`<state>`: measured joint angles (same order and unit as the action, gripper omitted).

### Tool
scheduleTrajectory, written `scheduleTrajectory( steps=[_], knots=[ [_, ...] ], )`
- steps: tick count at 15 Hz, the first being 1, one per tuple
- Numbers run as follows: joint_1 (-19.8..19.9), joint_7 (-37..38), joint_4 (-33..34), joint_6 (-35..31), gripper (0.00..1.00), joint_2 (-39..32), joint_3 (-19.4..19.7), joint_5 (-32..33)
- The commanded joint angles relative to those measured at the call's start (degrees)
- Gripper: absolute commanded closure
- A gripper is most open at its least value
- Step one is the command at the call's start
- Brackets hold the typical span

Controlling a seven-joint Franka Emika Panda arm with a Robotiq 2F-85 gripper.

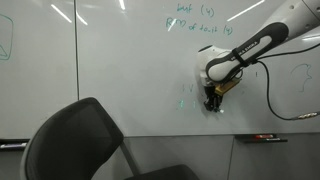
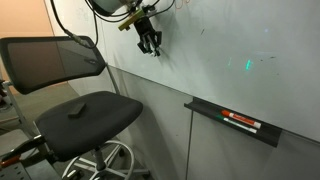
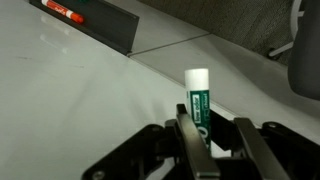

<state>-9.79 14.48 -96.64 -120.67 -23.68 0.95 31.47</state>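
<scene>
Tool clamped on marker, tip away from whiteboard; not mid-stroke. Your next stroke calls for light, even pressure.

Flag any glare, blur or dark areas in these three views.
Wrist view: marker sharp enough to see its green label, gripper dark and soft up close. In both exterior views: whiteboard streaked with bright glare in the first, no harsh glare in the second; gripper small and low-detail against it; chair nearly black, texture lost.
</scene>
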Motion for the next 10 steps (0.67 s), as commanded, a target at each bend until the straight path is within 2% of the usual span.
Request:
scheduleTrajectory(
  steps=[1, 10],
  knots=[
    [-0.07, 0.91, 0.2, -0.94, 0.9, 0.27, 1.78, 2.45],
    [0.43, 5.24, -0.26, 0.53, 0.9, 2.74, 2.33, 14.17]
  ],
)
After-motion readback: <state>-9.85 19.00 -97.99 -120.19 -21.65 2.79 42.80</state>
